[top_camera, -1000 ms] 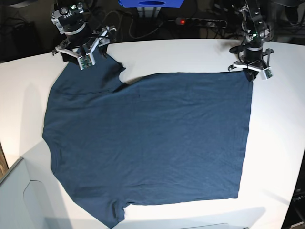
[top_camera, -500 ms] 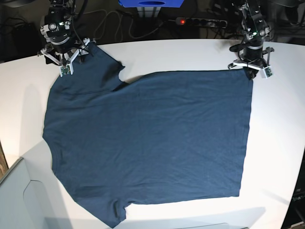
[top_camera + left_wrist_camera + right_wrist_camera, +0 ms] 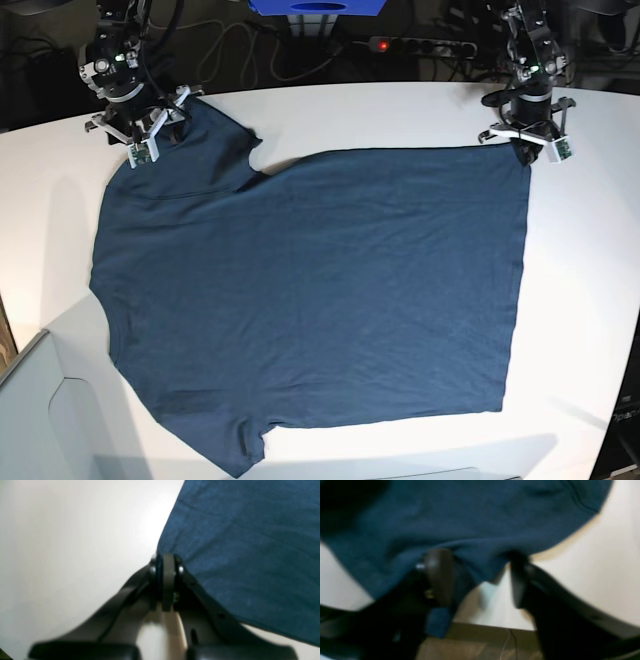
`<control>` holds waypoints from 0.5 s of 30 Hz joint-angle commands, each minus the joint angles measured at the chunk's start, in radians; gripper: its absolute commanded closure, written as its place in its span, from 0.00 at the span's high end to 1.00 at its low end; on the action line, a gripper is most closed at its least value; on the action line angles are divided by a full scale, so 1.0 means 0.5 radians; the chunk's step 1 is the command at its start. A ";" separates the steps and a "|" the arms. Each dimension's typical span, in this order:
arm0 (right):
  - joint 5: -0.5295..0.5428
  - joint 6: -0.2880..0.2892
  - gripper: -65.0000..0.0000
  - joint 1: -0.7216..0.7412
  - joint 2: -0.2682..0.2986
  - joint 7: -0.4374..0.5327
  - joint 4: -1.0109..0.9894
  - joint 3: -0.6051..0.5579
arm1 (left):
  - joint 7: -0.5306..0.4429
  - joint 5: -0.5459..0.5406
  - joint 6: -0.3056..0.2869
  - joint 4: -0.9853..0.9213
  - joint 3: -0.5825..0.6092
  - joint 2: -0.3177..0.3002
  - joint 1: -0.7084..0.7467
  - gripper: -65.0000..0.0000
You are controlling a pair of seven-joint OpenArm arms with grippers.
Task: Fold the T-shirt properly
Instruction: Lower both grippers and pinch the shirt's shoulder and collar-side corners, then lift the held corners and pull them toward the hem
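The dark navy T-shirt [image 3: 310, 290] lies spread flat on the white table [image 3: 400, 110], sleeves toward the left of the base view and hem toward the right. My left gripper [image 3: 528, 143] is at the far hem corner. In the left wrist view it [image 3: 166, 560] is shut, with the shirt's corner [image 3: 250, 542] pinched at its tips. My right gripper [image 3: 138, 140] is at the far sleeve. In the right wrist view it [image 3: 480, 580] stands open, with the sleeve fabric [image 3: 470, 512] draped over and between its fingers [image 3: 437, 575].
A grey bin [image 3: 40, 420] stands at the front left corner. A power strip [image 3: 420, 45] and cables lie behind the table's back edge, by a blue object [image 3: 315, 8]. Bare white table surrounds the shirt on the right and left.
My right gripper moved left along the back edge, coming down over the far sleeve, and its jaws now stand apart. My left gripper stayed at the hem corner.
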 commanded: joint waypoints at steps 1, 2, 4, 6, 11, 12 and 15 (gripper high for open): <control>-0.104 0.055 0.29 -0.034 -0.002 -0.171 -0.025 -0.002 | 0.014 0.001 0.004 0.027 -0.007 -0.018 0.016 0.00; -0.104 0.055 0.20 -0.034 -0.002 -0.171 -0.018 -0.002 | 0.014 0.001 0.004 0.027 -0.007 -0.018 0.016 0.00; -0.104 0.055 0.02 -0.028 -0.002 -0.171 -0.015 -0.002 | 0.014 0.001 0.004 0.027 -0.007 -0.018 0.016 0.00; -0.107 0.055 0.01 -0.025 0.001 -0.171 -0.012 0.001 | 0.014 0.001 0.004 0.027 -0.007 -0.018 0.016 0.00; -0.107 0.061 0.00 -0.034 -0.008 -0.171 0.117 0.136 | 0.014 0.004 0.004 0.030 -0.010 -0.021 0.016 0.00; -0.107 0.061 0.00 -0.037 -0.008 -0.171 0.153 0.142 | 0.014 0.004 0.004 0.030 -0.010 -0.021 0.016 0.00; -0.107 0.061 0.00 -0.040 -0.005 -0.171 0.261 0.179 | 0.014 0.010 0.004 0.106 -0.010 -0.021 0.019 0.00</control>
